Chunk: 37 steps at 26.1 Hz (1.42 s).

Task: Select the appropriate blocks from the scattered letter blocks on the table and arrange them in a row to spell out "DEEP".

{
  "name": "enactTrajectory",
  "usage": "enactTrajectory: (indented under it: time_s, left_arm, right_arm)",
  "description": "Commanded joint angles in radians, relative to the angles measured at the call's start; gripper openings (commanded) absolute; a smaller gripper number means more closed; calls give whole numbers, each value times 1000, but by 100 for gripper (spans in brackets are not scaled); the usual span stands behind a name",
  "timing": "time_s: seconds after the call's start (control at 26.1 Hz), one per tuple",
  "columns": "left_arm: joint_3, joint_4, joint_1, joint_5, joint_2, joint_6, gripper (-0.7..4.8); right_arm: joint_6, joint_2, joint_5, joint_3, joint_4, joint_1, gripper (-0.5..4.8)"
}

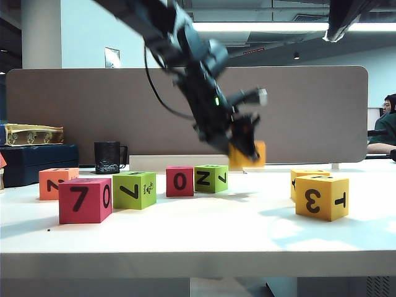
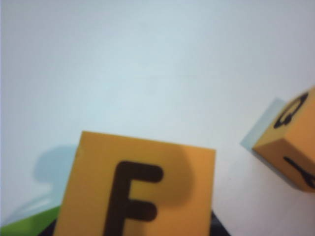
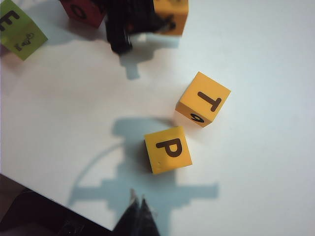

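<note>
My left gripper (image 1: pixel 247 147) reaches across the middle and is shut on a yellow-orange block (image 1: pixel 249 156), held above the table (image 1: pixel 204 229). In the left wrist view that block (image 2: pixel 135 187) shows a black "F"-like letter. On the right lie a yellow-orange "3"/"T" block (image 1: pixel 321 196) and another yellow-orange block (image 1: pixel 306 175) behind it. The right wrist view shows these two as "P" (image 3: pixel 167 150) and "T" (image 3: pixel 203 98). My right gripper (image 3: pixel 138 205) hangs above them, shut and empty. An orange block (image 1: pixel 57 182), two lime-green blocks (image 1: pixel 133 189) (image 1: pixel 210 178) and two red blocks (image 1: pixel 85 199) (image 1: pixel 179 180) stand on the left.
A black mug (image 1: pixel 109 157) and a dark blue box (image 1: pixel 37 162) with a gold box on top stand at the back left. A grey partition (image 1: pixel 297 111) closes off the table's far edge. A person (image 1: pixel 387 124) sits beyond the right end.
</note>
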<state>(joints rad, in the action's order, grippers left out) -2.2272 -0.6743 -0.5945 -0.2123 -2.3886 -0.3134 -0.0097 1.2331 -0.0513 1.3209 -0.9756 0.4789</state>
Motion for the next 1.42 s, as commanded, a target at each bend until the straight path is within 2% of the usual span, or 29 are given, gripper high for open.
enactTrajectory:
  time_s: [0.04,0.08,0.15,0.31,0.34,0.5,0.8,0.92,1.07,1.42]
  left_arm:
    - [-5,-98,-3,89,69,154,268]
    - [-5,-160,-3,108,99,213,268]
    - [-5,-228,-3,125,124,278,268]
    - [-5,-362,-1,161,146,362,268]
    - [-4,-432,0,169,148,387,268]
    - [11,-484,-2,206,147,439,268]
    - [17,-595,-21,213,141,630,268]
    - [17,-592,-32,225,124,646,268]
    - [17,-597,-41,301,93,663,268]
    - [53,-603,-42,306,68,669,268]
  right_arm:
    - [-3,-4,1,5,15,0,-1]
    - [-3,-4,1,5,16,0,-1]
    - [-3,-4,1,5,16,0,-1]
    - [-3,-4,1,5,15,0,-1]
    - [-3,-4,1,5,15,0,-1]
    - [-3,-4,1,5,14,0,-1]
    - [-3,-3,1,5,12,0,-1]
    - [-3,-3,1,5,11,0,-1]
    - [-3,-4,1,3,2,0,-1]
    - [-3,-4,1,3,-22,0,-1]
